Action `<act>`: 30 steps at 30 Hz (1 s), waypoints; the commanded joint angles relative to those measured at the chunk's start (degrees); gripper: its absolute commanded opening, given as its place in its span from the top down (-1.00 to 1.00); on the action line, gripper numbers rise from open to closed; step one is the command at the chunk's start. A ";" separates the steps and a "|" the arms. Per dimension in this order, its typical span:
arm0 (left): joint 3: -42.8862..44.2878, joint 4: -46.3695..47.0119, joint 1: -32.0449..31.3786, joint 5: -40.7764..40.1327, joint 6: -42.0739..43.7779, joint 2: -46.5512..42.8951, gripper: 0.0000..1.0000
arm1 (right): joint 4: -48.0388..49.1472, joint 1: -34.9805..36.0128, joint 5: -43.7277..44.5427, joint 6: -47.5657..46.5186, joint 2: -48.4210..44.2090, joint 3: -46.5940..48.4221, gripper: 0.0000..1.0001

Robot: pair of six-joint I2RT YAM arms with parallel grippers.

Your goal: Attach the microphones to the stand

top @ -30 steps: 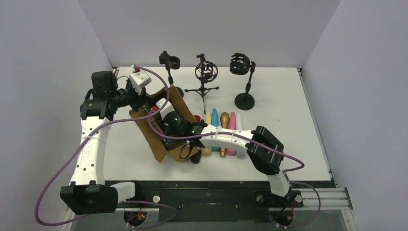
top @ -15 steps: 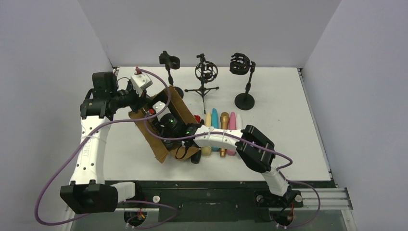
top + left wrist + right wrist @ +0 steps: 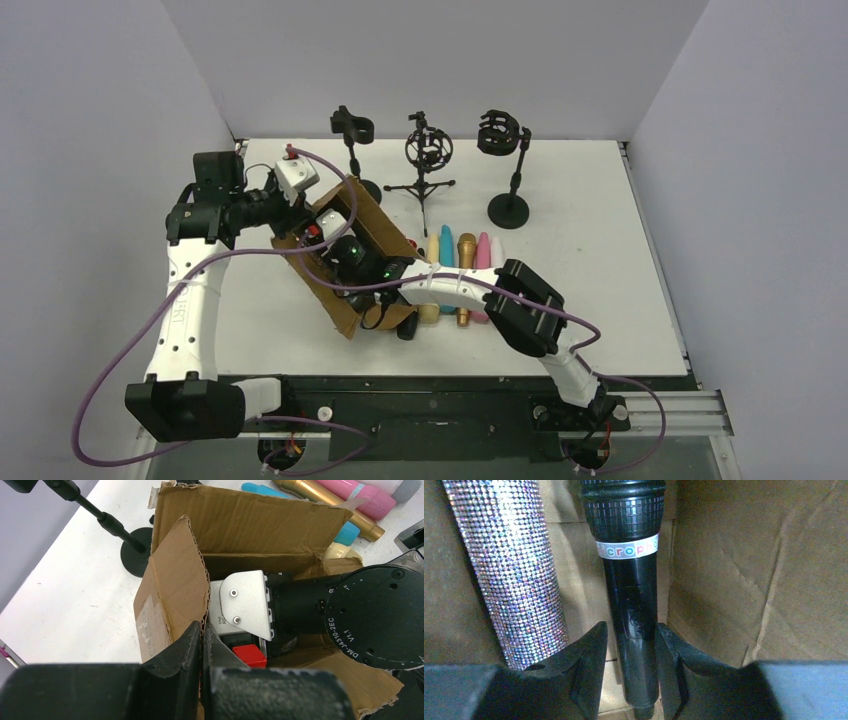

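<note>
A brown cardboard box (image 3: 372,222) lies tilted on the table. My left gripper (image 3: 202,642) is shut on the box's flap (image 3: 175,580) and holds it up. My right gripper (image 3: 631,645) is deep inside the box. It is open, with its fingers on either side of a black microphone (image 3: 629,580); a small gap shows on the left side. A glittery silver microphone (image 3: 514,570) lies beside it. Cream (image 3: 432,246), teal (image 3: 446,242), gold (image 3: 466,246) and pink (image 3: 483,250) microphones lie in a row right of the box. Three black stands (image 3: 428,150) are at the back.
The left stand (image 3: 350,130) has its base right behind the box. The right stand (image 3: 503,135) has a round base (image 3: 508,211) near the row of microphones. Another black microphone (image 3: 405,326) lies at the box's near corner. Walls close in the table's left, back and right.
My left gripper has barely moved and still holds the box flap. My right arm has pushed further into the box.
</note>
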 commanded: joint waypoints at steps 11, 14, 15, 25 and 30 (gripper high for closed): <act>2.55 -1.97 -0.98 4.33 1.74 -0.19 1.00 | 3.34 0.17 -4.63 1.02 0.09 -0.64 0.48; 1.92 -0.03 -0.96 2.35 1.18 -0.50 1.00 | 5.03 0.08 -6.88 2.29 -2.38 -2.82 0.96; 1.70 0.31 -1.02 0.83 1.08 -0.70 1.00 | 5.60 0.04 -7.15 2.94 -4.02 -3.23 1.00; 0.61 2.29 -1.16 -6.11 3.75 -2.53 1.00 | 8.28 1.69 -8.51 5.21 -15.68 -7.59 1.00; -0.35 3.00 -1.17 -6.77 4.02 -3.16 1.00 | 8.28 1.71 -8.12 6.16 -19.84 -10.52 1.00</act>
